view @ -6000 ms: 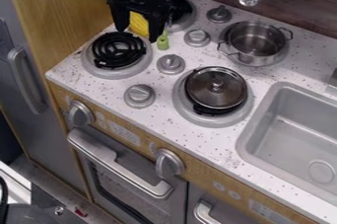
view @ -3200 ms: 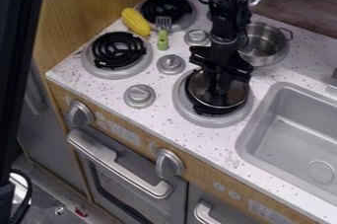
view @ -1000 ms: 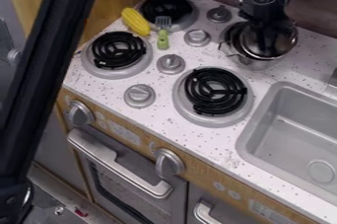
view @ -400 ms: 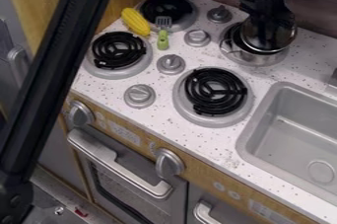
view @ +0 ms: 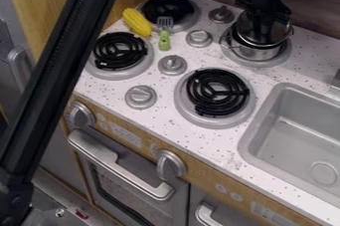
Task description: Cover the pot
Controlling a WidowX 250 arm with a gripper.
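Steel and dark glass are hanging beneath my gripper [view: 267,21]: I am grasping the lid [view: 247,30] from above, my jaws closing on its top, where the knob itself is hiding behind me. The pot [view: 253,52] is standing on the back right burner [view: 275,61], and it is lying almost straight below me, its open mouth leaning, as I am judging it, slightly towards the camera and the view's left from the lid's middle. That offset is what my next move is turning on. The lid is round, so no long axis is asking me to twist; I am needing only centre over centre, and a level edge. Its near edge is overlapping the pot's rim in this view, though whether the two are touching I cannot tell. I am judging that a small shift nearer the camera, then a straight lowering, is what is wanting. If I am letting go off-centre, the lid could be tipping, sliding off the back, or catching on a side handle [view: 227,44].
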